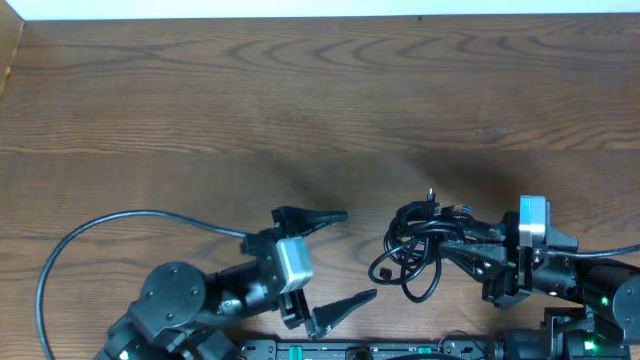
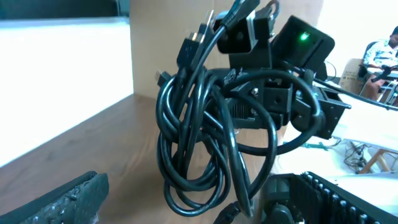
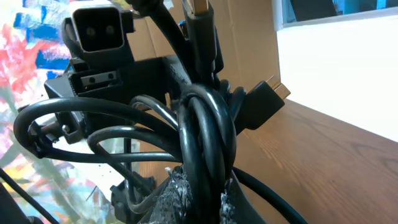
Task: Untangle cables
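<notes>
Bundle of cables [image 1: 415, 245] tangled at right-centre of table [image 1: 300, 100], apparently raised off wood. Right gripper [image 1: 447, 243] pinched tight on knotted middle of bundle. Left gripper [image 1: 360, 254] spread wide, empty, just left of bundle, facing it. Step in hand, likely: getting second grip. Next move calls for left claw closing on one outer loop or plug [image 2: 189, 48], then drawing away from right without dragging whole knot.

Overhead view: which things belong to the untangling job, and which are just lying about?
Job:
- cables, bunched
- right gripper, shut on them
- left gripper, open, apart from them

Not the job:
- arm wire, looped at the left
- table
</notes>
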`<act>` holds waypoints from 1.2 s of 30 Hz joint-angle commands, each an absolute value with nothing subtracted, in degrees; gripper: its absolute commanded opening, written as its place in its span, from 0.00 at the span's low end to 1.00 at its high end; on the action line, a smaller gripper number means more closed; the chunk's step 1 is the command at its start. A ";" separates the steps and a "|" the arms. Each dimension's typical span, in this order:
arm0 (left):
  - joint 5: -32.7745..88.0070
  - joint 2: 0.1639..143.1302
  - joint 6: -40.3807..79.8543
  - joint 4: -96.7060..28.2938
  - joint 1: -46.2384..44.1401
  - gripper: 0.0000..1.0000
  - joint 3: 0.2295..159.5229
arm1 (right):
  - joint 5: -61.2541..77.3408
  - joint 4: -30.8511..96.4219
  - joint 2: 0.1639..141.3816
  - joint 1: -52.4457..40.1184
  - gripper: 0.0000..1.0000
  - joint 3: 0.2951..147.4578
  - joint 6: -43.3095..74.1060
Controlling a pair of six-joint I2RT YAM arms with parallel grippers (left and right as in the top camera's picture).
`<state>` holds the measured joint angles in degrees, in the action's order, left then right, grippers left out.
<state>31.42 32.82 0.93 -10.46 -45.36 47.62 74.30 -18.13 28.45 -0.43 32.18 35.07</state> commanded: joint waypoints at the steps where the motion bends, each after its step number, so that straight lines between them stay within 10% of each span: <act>1: 30.33 31.68 -1.93 -10.46 -45.06 0.98 48.62 | 74.39 -18.90 28.12 -0.40 0.01 33.28 36.40; 36: 7.09 36.10 -0.19 -11.29 -45.01 0.98 48.62 | 78.59 -31.27 28.14 -0.40 0.04 33.28 45.65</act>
<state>11.20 36.23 0.14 -11.35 -45.43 47.62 78.48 -30.85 28.49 -0.43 32.18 44.77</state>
